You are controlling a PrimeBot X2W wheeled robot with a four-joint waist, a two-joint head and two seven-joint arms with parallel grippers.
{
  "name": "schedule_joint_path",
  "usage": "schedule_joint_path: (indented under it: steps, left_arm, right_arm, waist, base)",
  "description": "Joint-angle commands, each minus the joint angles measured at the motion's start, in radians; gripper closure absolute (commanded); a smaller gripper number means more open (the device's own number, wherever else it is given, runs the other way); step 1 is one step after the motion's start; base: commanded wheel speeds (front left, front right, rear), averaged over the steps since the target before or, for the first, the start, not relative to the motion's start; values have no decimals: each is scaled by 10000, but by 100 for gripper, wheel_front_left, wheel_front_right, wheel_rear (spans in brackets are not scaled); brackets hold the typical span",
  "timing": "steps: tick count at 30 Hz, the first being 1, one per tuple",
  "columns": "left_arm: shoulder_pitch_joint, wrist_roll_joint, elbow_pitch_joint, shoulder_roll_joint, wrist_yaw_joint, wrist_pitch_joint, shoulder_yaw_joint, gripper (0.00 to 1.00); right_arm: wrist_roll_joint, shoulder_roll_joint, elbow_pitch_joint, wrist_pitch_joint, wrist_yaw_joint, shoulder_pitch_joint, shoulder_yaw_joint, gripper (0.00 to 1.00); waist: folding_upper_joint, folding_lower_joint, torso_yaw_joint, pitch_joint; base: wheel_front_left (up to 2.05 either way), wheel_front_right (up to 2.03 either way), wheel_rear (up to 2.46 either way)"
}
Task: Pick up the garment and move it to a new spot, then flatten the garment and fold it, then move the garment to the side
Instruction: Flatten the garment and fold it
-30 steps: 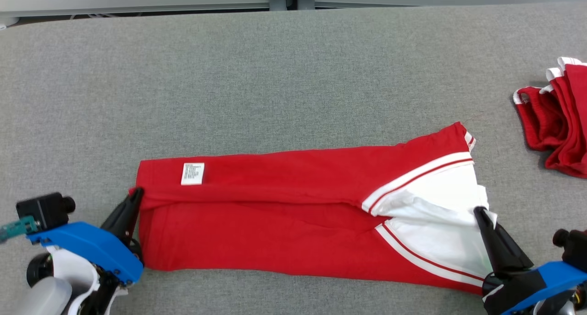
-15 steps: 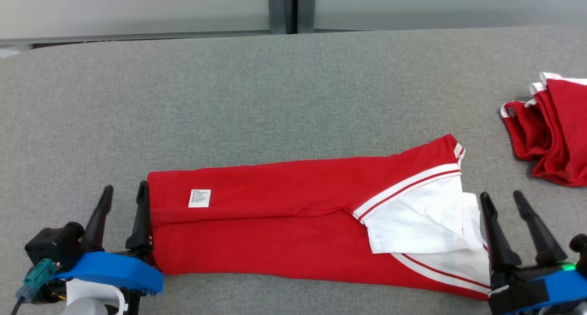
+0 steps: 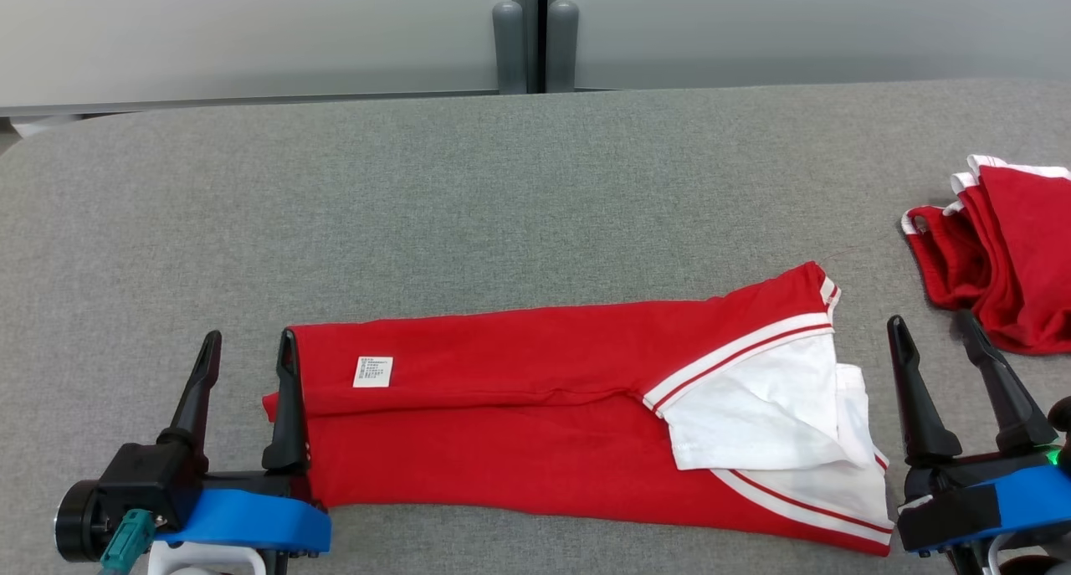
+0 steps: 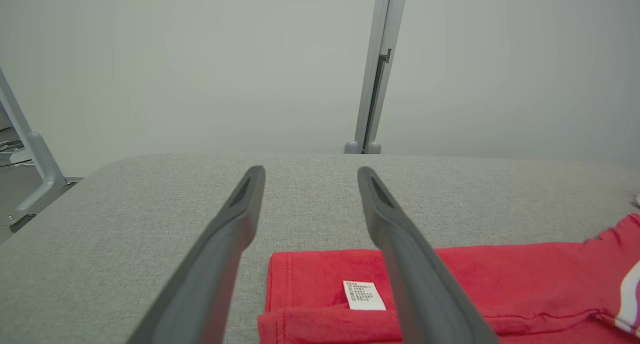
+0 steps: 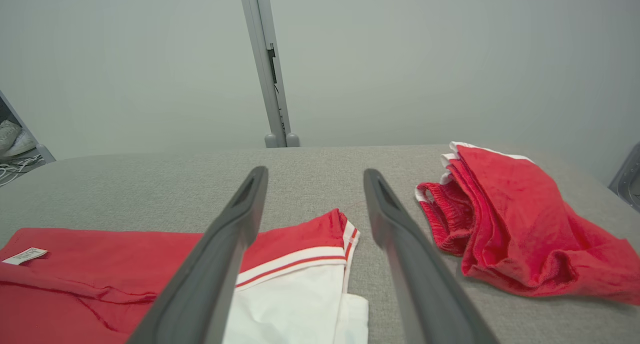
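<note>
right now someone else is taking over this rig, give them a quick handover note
Left gripper: open, empty, at the left end of the garment.
Right gripper: open, empty, just off its right end.
Garment: on the grey table, folded lengthwise into a long strip, label up, white end to the right. Other red clothes lie far right.
Done: lengthwise fold, it seems.
Left: probably fold across, then move it aside.

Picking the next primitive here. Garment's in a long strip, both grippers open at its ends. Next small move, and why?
Probably lower the right gripper onto the white end of the garment to pinch it. The garment lies as a long strip on the table, so a crosswise fold looks due; left gripper and right gripper both stand open and empty at its ends.
</note>
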Motion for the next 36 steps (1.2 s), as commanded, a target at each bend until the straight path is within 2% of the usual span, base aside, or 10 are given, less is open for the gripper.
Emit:
schedule_joint_path:
  steps: [1,6,11,14,16,19,21,28,36]
  left_arm:
    - [24,103,7,-26,-28,-36,42,0]
    - [-135,225,103,44,-235,-37,107,0]
    - [-368,299,96,7,-352,-38,123,0]
    - [-631,370,101,-74,-468,-38,78,0]
    - [-1021,547,180,-281,-707,-38,190,0]
    - [-1105,670,264,-449,-849,-39,294,0]
    - [-1087,755,332,-551,-961,-39,407,0]
    - [-952,942,362,-780,-1109,-39,607,0]
    - [-571,1092,369,-1033,-1153,-39,771,0]
  right_arm:
    - [-26,33,-2,49,1,-20,-34,0]
    - [37,-99,271,212,1,-13,-118,0]
    - [-1,-286,1331,399,1,-33,-184,0]
    - [68,-392,2287,441,1,-275,-20,0]
    - [237,-430,4111,717,1,-862,223,0]
    - [635,-407,4985,1248,6,-1061,657,0]
    - [1005,-405,5125,1604,32,-1099,1168,100]
    - [1435,-755,4617,1435,24,-1264,1469,100]
    - [1797,-1352,4092,1136,-1,-635,513,100]
  waist:
    - [1,0,42,1]
    - [1,0,103,38]
    - [1,0,221,337]
    - [1,0,372,618]
    - [1,0,596,1046]
    - [1,0,676,1120]
    - [1,0,678,1094]
    - [1,0,667,951]
    - [1,0,601,535]
  base:
    - [0,0,0]
    - [0,0,0]
    - [0,0,0]
    - [0,0,0]
    - [0,0,0]
    - [0,0,0]
    - [0,0,0]
    - [0,0,0]
    - [0,0,0]
